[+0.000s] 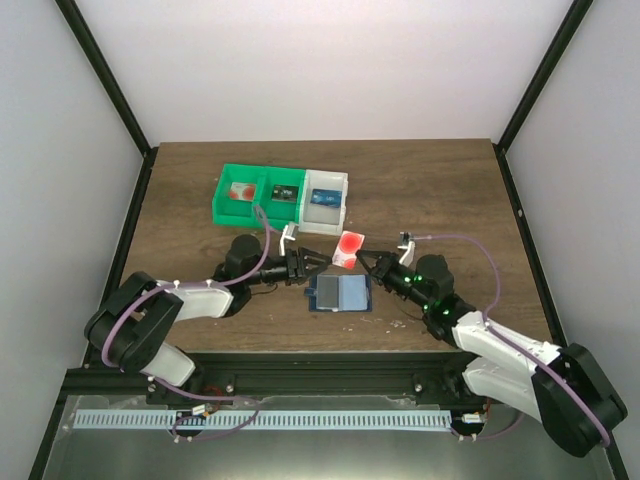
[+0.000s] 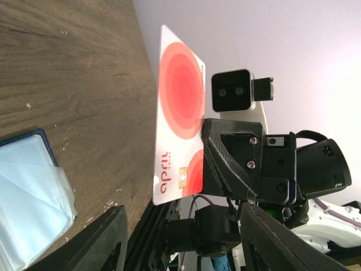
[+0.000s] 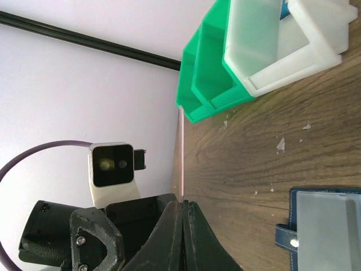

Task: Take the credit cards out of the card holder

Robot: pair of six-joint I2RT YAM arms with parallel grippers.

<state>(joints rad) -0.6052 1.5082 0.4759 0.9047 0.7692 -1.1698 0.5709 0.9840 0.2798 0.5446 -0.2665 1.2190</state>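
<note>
1. Step in hand, as I read it: one thin whitish-pink credit card with the big red spot (image 2: 177, 107) is already out of the flat dark navy card holder with the pale blue clear pocket (image 1: 340, 292). It's mid-handover, up in the air between the two arms, just past the holder's far edge.
2. The right gripper (image 3: 183, 226) has its jaws pinched together on the card's edge, so that's the one carrying it. The left gripper (image 1: 308, 264) has its jaws apart, with its fingers (image 2: 107, 237) either side of the card and not touching it.
3. Orientation: the card stands on edge, printed face toward the left wrist camera and dead edge-on to the right one. Its long axis looks to run roughly near-to-far across the brown wooden table (image 1: 430, 190), chip end toward the arm bases.
4. Next move, I'd guess: the left closes on the card, then the right lets go of it. It's a thin card in a small pinch, so it could twist. Can't tell if more cards sit in the holder.
</note>
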